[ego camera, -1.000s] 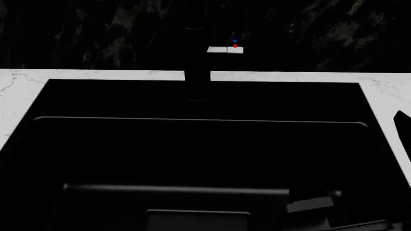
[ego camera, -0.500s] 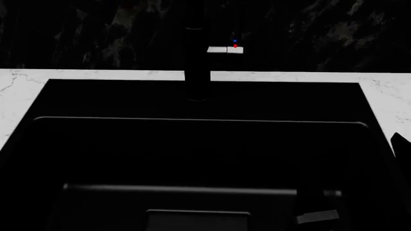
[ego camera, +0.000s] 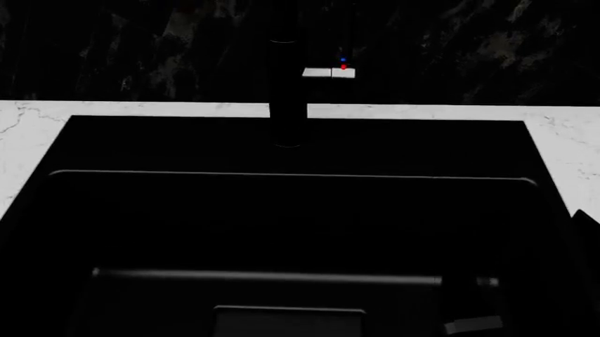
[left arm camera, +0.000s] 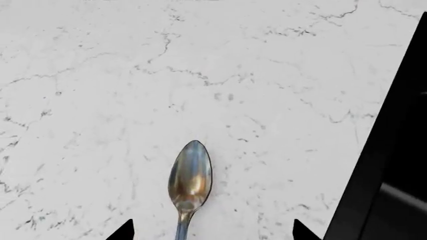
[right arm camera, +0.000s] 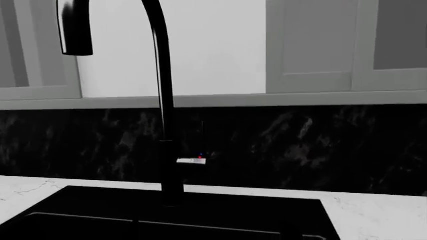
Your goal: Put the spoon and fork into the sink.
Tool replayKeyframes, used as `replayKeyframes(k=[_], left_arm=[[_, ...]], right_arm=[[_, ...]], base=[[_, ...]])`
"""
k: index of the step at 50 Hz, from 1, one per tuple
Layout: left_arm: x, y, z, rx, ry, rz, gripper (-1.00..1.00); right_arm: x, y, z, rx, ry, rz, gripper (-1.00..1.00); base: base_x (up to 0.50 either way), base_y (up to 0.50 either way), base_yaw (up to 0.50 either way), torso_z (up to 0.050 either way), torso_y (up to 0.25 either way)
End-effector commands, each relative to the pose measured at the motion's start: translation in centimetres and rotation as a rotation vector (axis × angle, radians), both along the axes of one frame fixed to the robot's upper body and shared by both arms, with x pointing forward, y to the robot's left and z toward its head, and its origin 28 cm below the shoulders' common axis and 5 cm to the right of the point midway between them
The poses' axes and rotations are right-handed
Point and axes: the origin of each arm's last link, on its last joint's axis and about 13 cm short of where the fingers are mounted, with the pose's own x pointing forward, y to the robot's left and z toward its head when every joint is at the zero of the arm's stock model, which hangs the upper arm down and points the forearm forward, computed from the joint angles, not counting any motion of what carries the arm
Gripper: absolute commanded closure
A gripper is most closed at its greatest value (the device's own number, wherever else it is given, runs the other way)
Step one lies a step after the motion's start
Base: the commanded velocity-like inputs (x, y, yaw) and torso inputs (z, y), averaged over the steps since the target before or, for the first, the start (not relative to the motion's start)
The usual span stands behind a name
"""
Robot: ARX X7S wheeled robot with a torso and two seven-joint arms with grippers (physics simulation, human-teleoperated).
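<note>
White marble counter [left arm camera: 100, 75] is lying under the left gripper [left arm camera: 212, 231], jaws spread, with the spoon [left arm camera: 190, 177] resting between its fingertips. The sink [ego camera: 281, 210] is sitting at three o'clock of the spoon; I cannot tell the right gripper's jaws.

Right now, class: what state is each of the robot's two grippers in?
Left gripper: open, fingertips apart on either side of the spoon lying on the counter, holding nothing.
Right gripper: not visible, so its state cannot be told.
</note>
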Motion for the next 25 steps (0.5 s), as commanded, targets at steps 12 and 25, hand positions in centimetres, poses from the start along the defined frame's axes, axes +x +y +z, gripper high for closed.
replayKeyframes(k=[12,25], left_arm=[[1.0,0.3,-0.1,0.002,-0.01,0.013,-1.0],[1.1,1.3,-1.3,-0.003,0.018,0.062,-1.0]], right_arm=[[0.4,-0.3,0.1,-0.007,-0.03,0.014,-1.0],[0.4,-0.4,0.0,-0.005,-0.023,0.014,-1.0]], base=[[0.0,0.0,0.0,0.0,0.0],[0.0,0.0,0.0,0.0,0.0]])
